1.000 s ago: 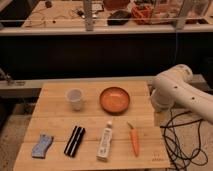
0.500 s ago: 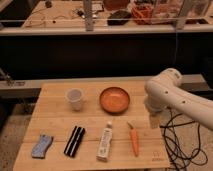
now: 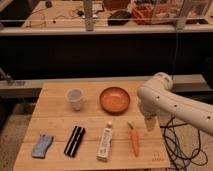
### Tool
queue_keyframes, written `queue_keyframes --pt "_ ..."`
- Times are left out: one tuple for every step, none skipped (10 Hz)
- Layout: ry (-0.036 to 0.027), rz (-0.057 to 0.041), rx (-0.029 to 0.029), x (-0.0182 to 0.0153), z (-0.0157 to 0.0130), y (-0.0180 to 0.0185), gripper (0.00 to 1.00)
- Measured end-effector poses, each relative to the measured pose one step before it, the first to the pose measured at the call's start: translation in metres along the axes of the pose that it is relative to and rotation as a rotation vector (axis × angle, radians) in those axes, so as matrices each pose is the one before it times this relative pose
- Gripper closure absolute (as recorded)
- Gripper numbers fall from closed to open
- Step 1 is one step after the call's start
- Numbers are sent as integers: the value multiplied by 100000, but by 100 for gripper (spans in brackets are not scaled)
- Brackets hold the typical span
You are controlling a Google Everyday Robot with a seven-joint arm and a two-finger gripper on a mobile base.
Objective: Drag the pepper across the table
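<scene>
Since a moment ago my arm [image 3: 170,102] has swung leftward from the right side of the frame, so its rounded elbow now sits further in over the table [image 3: 55,120]. My gripper [image 3: 149,126] has come with it, hanging at the right of centre, above and just to the right of the pepper's stem end. The gripper is apart from the pepper, with its fingers spread and nothing between them. The pepper [image 3: 134,142] lies where it lay before, low and right of centre near the table's front edge, green stem pointing toward the back. Nothing else has shifted: the white cup [image 3: 75,99] and the orange bowl [image 3: 114,100] sit in the back row. The white tube [image 3: 105,141], a black bar-shaped thing [image 3: 75,141] and a blue-grey thing [image 3: 42,145] lie along the front. My arm covers the table's right rear corner and runs out of the frame at the right edge. The fingers are pale against the pale wood and hard to separate from it. I cannot tell what the black and blue-grey things are. Dark cables [image 3: 177,145] loop on the floor at the lower right, partly cut off.
</scene>
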Motion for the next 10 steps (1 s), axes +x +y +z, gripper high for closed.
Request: queue_keyframes --pt "245 -2320 87 -386 145 13 20" --pt "214 -2923 305 -555 262 -188 20" --pt "331 -3223 19 -413 283 -6 20" --pt "269 -3273 124 -406 254 -37 20" --pt "144 -1544 399 -287 86 -103 20" --pt "289 -1671 107 -59 146 138 20" --pt "208 -2475 166 -5 124 136 20" --pt "198 -2227 221 -127 127 5 20" --pt "331 -2077 142 -249 167 -48 20" --pt "51 -3142 349 -285 104 -48 20"
